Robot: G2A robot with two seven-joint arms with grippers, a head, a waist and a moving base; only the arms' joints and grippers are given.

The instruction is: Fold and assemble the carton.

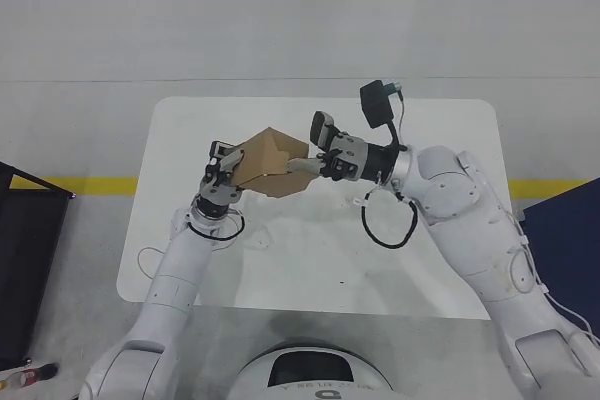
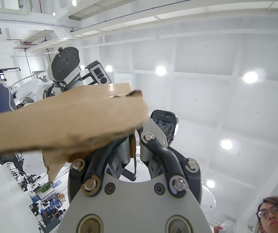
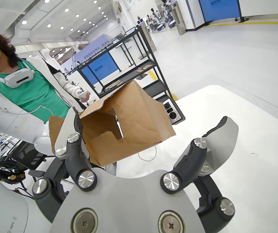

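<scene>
Jaws, left gripper (image 1: 223, 162): narrow, pinched on a cardboard edge of the carton (image 1: 270, 160). Jaws, right gripper (image 3: 151, 123): spread wide. One finger (image 3: 74, 124) sits against a flap at the carton's open side; the other stands clear of the cardboard.

Worktop (image 1: 430, 260): white, rounded corners.

Black rack (image 3: 139, 56): stands beside the worktop on the left arm's side. Flat brown sheets lie on one of its shelves.

Carton: brown, partly erected, held up off the worktop between the two grippers, over the far half. Its open side faces the right wrist camera. Inside show bare cardboard walls, one folded inner flap and a slot cut in one wall.

Small bottle (image 1: 25, 378): lies on the floor near the rack.
</scene>
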